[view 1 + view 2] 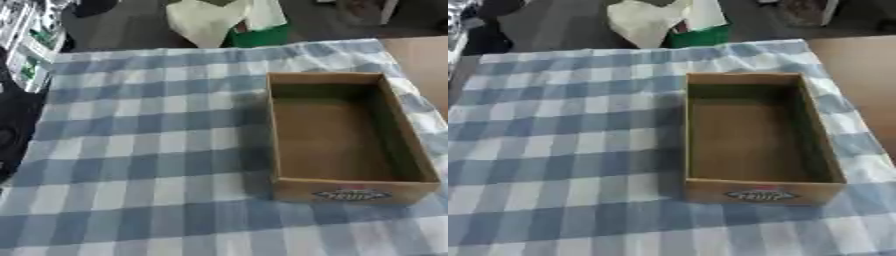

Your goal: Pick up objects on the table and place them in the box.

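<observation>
Where the table [131, 150] is covered by a blue and white checked cloth [122, 190], its left part is seen bare of loose items. Neither hand of the robot is shown in either view, so their state cannot be told. Right of the middle, 1 open cardboard box [346, 135] is set on the cloth, its brown floor exposed. A printed label [761, 195] is carried on the near outer wall, but its writing cannot be read. Beyond the far table edge, a pale bag [210, 20] and something green [262, 36] are seen.
</observation>
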Robot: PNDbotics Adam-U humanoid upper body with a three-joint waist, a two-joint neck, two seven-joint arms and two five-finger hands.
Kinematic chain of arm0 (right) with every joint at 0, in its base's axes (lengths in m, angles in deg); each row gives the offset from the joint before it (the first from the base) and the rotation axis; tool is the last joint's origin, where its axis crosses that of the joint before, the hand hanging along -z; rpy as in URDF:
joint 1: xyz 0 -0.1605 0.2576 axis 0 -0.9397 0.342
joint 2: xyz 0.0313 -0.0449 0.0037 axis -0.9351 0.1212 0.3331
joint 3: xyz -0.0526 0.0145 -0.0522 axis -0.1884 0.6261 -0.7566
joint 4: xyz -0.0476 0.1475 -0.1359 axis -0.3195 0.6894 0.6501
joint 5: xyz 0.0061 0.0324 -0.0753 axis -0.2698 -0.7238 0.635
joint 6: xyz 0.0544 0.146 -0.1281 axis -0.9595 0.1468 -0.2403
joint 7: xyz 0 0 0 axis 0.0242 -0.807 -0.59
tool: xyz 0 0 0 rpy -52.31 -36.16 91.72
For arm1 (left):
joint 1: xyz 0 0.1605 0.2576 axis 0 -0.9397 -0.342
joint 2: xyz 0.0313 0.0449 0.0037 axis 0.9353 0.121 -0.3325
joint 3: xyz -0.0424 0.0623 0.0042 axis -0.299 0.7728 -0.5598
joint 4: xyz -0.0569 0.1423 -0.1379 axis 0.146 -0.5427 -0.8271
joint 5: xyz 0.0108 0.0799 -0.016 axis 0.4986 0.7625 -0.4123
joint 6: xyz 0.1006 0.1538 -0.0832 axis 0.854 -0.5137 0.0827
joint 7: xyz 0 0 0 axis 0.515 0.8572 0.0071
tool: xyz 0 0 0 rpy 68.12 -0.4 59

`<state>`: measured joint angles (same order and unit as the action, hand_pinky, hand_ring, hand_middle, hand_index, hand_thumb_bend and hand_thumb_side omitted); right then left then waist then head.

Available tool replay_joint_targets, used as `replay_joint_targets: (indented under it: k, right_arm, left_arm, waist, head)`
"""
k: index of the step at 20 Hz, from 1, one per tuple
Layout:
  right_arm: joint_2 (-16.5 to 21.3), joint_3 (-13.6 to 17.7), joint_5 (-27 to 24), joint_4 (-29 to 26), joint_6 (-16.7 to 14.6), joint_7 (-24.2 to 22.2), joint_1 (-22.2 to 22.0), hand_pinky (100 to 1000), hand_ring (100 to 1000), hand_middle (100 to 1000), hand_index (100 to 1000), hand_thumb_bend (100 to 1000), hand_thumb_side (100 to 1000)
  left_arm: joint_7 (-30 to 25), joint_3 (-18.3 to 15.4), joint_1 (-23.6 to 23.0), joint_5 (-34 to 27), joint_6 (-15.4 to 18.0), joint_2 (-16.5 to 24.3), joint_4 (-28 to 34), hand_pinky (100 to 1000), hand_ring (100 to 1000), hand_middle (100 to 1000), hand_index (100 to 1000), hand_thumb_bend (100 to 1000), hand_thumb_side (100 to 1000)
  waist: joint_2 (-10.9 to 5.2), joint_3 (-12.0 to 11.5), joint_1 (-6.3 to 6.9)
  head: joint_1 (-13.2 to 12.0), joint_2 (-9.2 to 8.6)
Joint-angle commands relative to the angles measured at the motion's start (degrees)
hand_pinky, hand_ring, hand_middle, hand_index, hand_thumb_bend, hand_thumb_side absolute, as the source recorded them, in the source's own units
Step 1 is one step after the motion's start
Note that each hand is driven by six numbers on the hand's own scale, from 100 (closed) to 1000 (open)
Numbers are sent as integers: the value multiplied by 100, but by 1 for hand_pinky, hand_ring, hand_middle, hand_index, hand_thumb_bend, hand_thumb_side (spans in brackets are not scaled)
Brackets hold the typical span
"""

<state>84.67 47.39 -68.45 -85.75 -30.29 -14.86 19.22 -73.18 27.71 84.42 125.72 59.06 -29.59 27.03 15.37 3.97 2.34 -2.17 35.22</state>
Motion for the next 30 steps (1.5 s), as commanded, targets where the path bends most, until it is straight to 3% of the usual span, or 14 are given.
replay_joint_targets:
  k: [1, 10, 18, 22, 26, 29, 30]
  right_arm:
    - [293, 126, -270, -84, -99, 98, 192, 856, 892, 853, 952, 100, 1000]
    - [581, -11, -682, -84, -301, -99, 842, 856, 892, 853, 949, 100, 1000]
    - [615, -146, -735, -84, -334, -355, 1032, 857, 892, 852, 949, 100, 1000]
    - [585, -201, -728, -84, -295, -461, 1047, 858, 892, 851, 949, 100, 1000]
    - [542, -232, -731, -84, -256, -520, 1059, 858, 892, 850, 949, 100, 1000]
    - [515, -236, -716, -84, -236, -544, 1038, 858, 892, 850, 949, 100, 1000]
    - [508, -236, -713, -84, -229, -549, 1034, 858, 892, 849, 949, 100, 1000]
  left_arm:
    - [65, 249, 76, 88, 225, -406, 420, 276, 493, 497, 580, 100, 360]
    - [279, 943, -42, 1124, 1265, -1672, 124, 262, 493, 504, 589, 100, 355]
    - [96, 1070, -254, 1260, 1841, -2147, -437, 289, 500, 504, 592, 100, 334]
    - [-312, 1162, -260, 1392, 2033, -2216, -641, 307, 532, 526, 618, 100, 325]
    - [-1159, 1231, -239, 1697, 2438, -2261, -766, 334, 565, 553, 649, 100, 334]
    - [-1765, 1223, -236, 1811, 2761, -2274, -785, 393, 621, 619, 706, 100, 456]
    - [-1949, 1220, -235, 1835, 2862, -2275, -783, 419, 649, 650, 735, 100, 544]
  waist:
    - [-144, 24, -40]
    - [-102, 218, 19]
    - [-25, 403, 123]
    - [-12, 447, 166]
    - [4, 500, 189]
    - [9, 514, 193]
    - [9, 513, 194]
  head:
    - [-26, 22]
    - [-202, 67]
    - [-341, 15]
    - [-352, -1]
    - [-386, -12]
    - [-400, -4]
    - [-403, -1]
